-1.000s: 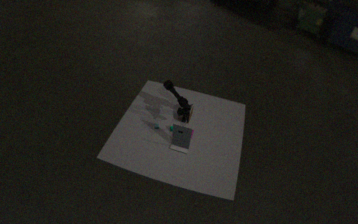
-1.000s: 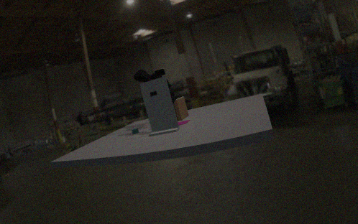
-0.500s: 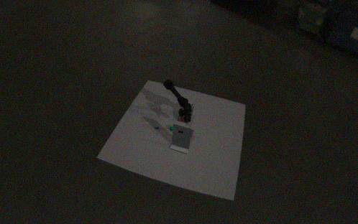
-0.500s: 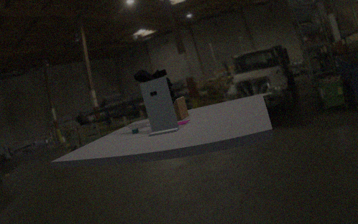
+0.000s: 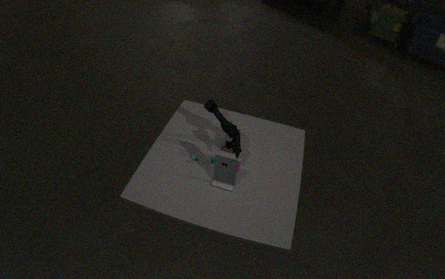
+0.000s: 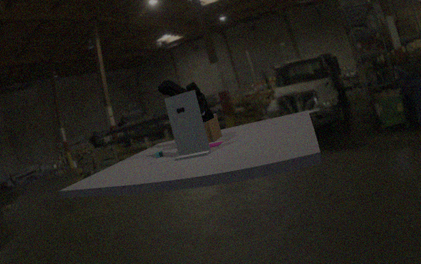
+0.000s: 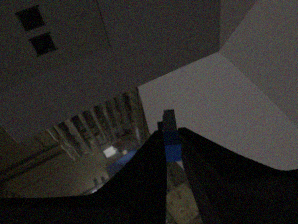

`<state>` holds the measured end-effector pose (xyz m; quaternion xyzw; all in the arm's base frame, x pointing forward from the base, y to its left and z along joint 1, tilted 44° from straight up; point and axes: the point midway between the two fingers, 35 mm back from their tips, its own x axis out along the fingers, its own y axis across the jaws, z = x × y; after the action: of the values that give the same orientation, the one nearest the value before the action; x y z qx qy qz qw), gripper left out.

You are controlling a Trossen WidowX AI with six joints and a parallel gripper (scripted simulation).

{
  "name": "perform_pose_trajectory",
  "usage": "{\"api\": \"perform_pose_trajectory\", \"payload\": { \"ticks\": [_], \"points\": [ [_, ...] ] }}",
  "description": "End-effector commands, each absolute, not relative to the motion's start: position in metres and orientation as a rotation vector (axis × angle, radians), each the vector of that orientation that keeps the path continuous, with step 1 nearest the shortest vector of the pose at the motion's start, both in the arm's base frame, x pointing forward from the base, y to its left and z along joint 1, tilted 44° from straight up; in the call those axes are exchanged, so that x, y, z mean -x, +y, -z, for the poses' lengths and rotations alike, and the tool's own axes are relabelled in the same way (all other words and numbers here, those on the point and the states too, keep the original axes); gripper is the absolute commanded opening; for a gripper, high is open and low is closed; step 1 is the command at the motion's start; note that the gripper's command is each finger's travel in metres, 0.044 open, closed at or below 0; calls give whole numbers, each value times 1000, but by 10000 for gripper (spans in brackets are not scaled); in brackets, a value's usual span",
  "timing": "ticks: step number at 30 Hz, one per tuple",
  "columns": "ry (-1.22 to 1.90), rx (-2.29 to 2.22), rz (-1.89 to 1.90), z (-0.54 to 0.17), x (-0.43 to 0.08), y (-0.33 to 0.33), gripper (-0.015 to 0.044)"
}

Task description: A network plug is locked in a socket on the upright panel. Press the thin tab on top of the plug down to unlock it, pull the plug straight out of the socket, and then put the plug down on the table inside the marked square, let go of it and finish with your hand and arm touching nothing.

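The upright grey panel (image 5: pixel 226 172) (image 6: pixel 188 127) stands on the table. In the wrist view its face (image 7: pixel 75 75) is at the upper left, with two dark empty socket openings. My gripper (image 5: pixel 238 155) (image 7: pixel 170 136) is shut on the plug (image 7: pixel 173 151), whose blue body and grey front part show between and beyond the fingertips. The plug is out of the socket and clear of the panel, on its arm side. A magenta patch (image 5: pixel 239 164) (image 6: pixel 216 144), which looks like the marked square, shows beside the panel's foot, mostly hidden by the panel.
A tan block (image 5: pixel 227 149) (image 6: pixel 214 128) stands behind the panel, close to the arm. Two small teal objects, one farther out (image 5: pixel 195 157) and one close to the panel (image 5: pixel 215 160), lie to its left. The pale table (image 5: pixel 268 197) (image 6: pixel 270 140) extends around them.
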<state>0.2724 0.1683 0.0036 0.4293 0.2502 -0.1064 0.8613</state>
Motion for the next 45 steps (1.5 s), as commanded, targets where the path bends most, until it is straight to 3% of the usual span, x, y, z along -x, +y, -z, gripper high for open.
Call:
{"api": "perform_pose_trajectory", "payload": {
  "ticks": [1,27,45],
  "points": [
    [535,-904,326,12,-266,158,0],
    [378,-839,786,51,-227,96,0],
    [299,-807,850,54,-220,79,0]
  ]
}}
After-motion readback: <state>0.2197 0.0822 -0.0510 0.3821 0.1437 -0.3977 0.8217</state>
